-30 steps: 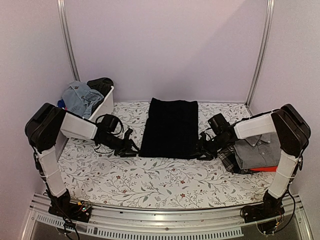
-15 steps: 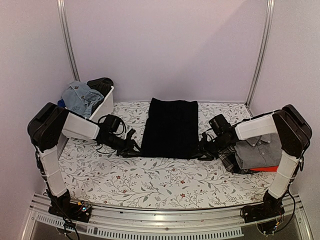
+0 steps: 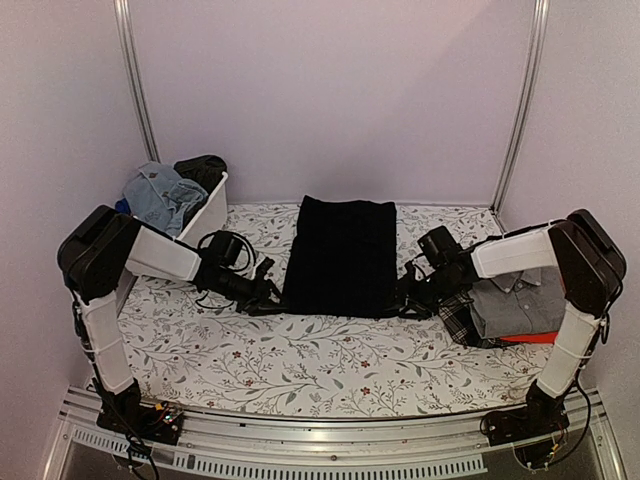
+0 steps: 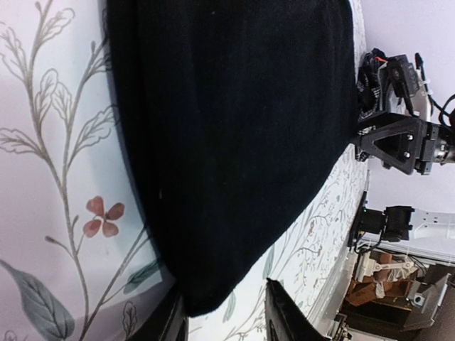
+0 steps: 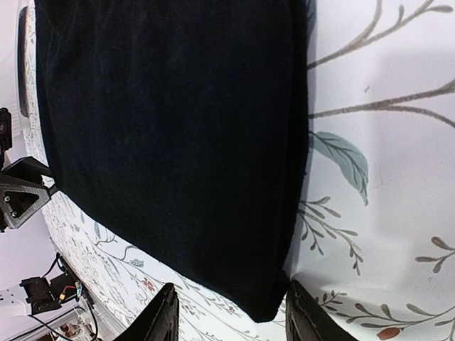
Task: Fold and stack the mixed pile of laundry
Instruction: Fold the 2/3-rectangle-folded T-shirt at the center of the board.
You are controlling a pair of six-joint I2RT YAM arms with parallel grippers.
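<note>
Seen from above, one folded black garment [image 3: 340, 255] lies on the flowered tablecloth [image 3: 300, 365] between the left gripper [image 3: 268, 297] and right gripper [image 3: 408, 298]. One white tub [image 3: 210, 212] of clothes [image 3: 160, 195] stands far left, and a stack [image 3: 515, 305] of three pieces lies right. The left wrist view shows jaws parted, released, astride the garment's near corner; the right wrist view likewise at the other near corner.

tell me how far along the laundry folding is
Done: a grey shirt sits folded on plaid cloth and a red piece at the right. In hand: the black garment lies folded flat, with the left hand and right hand open at its near corners. Left: denim and a dark piece sit in the white tub.
</note>
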